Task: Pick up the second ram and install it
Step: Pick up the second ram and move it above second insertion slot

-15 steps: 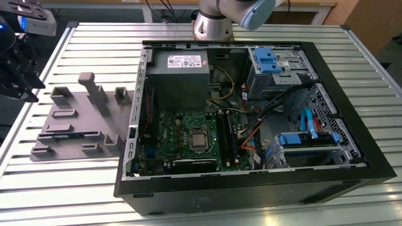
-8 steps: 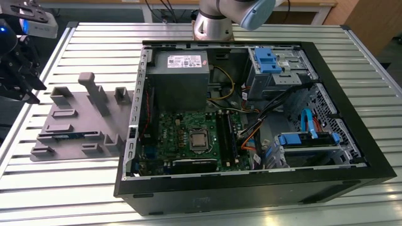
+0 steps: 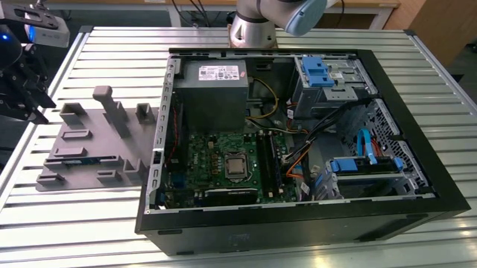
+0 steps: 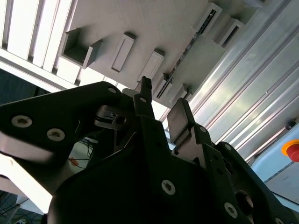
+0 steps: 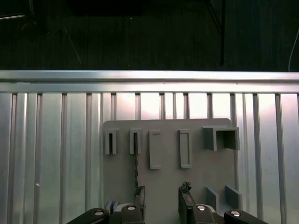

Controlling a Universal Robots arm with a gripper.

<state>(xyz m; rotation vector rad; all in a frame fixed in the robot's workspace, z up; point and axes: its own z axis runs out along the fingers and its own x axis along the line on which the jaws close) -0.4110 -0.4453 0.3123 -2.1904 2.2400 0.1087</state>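
The end effector (image 5: 162,191) hangs pointing downward, its two fingers parted and empty.

Tray (image 3: 89,159) on table (image 3: 75,223), exterior view's left of computer case (image 3: 298,222), claw (image 5: 162,192) nearby

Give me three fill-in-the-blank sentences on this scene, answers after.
The black gripper above the grey slotted plastic tray is ___.
The thin blue ram stick stands in a slot of that ___.
The tray lies on the exterior view's ___ of the open black computer case.
Missing: open; tray; left.
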